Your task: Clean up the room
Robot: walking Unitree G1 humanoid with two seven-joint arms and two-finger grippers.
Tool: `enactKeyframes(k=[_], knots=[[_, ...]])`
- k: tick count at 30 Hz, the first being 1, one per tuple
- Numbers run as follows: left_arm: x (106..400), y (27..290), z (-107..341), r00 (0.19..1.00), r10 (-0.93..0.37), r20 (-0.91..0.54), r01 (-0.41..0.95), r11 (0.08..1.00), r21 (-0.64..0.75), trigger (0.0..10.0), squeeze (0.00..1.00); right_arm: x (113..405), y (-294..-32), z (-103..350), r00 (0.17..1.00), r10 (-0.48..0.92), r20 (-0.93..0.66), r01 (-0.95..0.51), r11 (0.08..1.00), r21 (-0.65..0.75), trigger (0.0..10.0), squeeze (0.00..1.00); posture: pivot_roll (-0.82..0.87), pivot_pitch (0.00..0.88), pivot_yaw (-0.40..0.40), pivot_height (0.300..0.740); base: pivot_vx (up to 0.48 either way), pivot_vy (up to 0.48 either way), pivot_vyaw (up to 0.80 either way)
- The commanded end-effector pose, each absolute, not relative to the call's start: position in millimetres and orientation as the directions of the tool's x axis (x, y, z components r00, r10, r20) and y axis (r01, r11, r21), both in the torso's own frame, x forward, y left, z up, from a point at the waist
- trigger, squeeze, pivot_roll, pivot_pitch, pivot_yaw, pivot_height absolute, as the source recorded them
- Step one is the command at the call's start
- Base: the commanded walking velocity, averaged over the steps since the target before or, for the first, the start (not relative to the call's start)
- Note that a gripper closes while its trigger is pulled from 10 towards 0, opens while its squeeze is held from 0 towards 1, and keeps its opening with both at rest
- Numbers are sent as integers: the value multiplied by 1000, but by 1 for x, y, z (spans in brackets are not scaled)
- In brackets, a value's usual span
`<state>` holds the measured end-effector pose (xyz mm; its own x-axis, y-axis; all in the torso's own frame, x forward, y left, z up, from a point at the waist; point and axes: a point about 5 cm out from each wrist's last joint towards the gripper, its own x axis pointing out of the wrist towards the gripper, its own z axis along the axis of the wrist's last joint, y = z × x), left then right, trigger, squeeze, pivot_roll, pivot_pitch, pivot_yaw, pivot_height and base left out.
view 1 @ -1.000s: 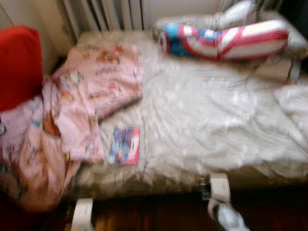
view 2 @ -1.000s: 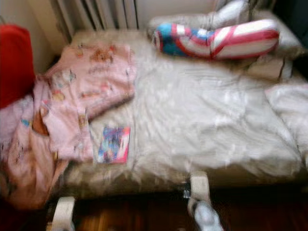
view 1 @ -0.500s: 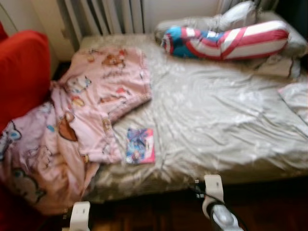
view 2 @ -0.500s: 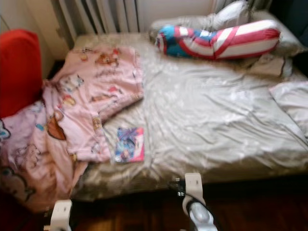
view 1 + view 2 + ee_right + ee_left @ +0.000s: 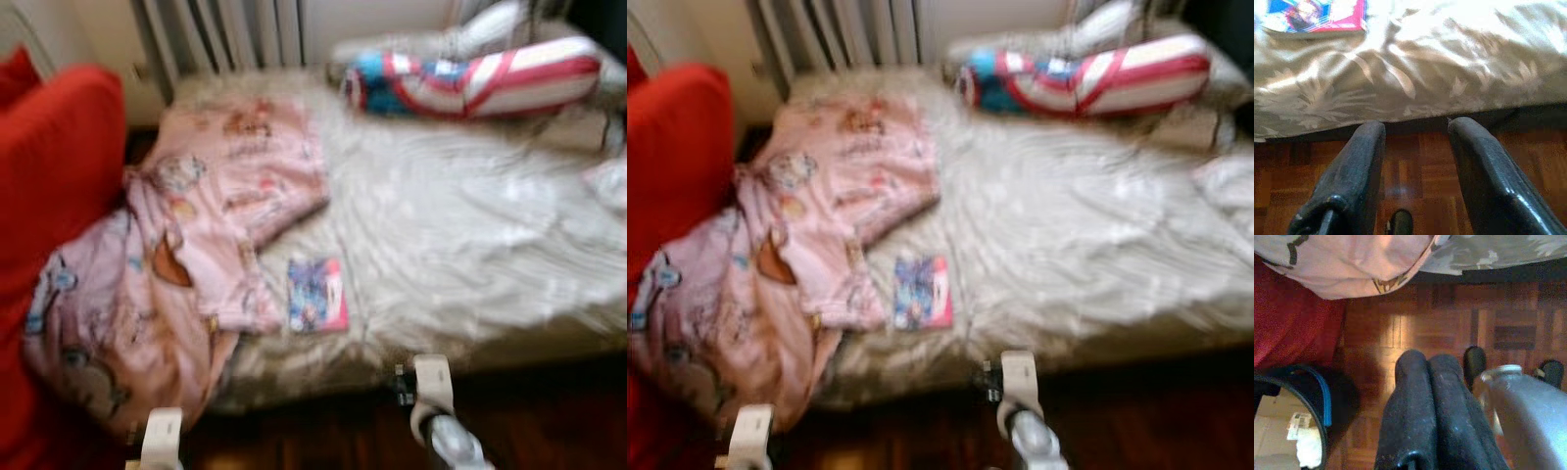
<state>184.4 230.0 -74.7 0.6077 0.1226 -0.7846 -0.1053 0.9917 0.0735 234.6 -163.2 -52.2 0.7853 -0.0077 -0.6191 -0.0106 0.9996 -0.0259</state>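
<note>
Your right gripper (image 5: 1415, 147) hangs low over the wooden floor (image 5: 1415, 181) at the edge of the bed (image 5: 470, 215), its two black fingers (image 5: 1352, 176) spread apart and grasping nothing. Just beyond its fingertips the pale bedspread (image 5: 1449, 63) drapes down; farther ahead and toward your left arm's side lies the pink-edged book (image 5: 1315, 17), flat on the bedspread. Beside the book, the pink blanket (image 5: 196, 245) spills off the bed's edge toward the red cushion (image 5: 54, 176). Your left gripper (image 5: 1429, 382) hangs with fingers pressed together, empty, the blanket's hem just ahead of it. A striped pillow (image 5: 480, 78) lies across the bed's far side.
</note>
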Motion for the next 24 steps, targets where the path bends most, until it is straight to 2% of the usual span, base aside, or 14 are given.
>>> enactKeyframes(k=[1,24], knots=[[177,234,-78,579,133,-805,-103,991,89,10000,0,234,-161,-53,784,-7,-621,-4,1000,-16,10000,0,-102,88,29,740,0,334,0],[177,232,-78,589,123,-799,-110,991,71,10000,0,233,-161,-53,785,-1,-619,-6,1000,-9,10000,0,-103,58,30,740,0,0,0]])
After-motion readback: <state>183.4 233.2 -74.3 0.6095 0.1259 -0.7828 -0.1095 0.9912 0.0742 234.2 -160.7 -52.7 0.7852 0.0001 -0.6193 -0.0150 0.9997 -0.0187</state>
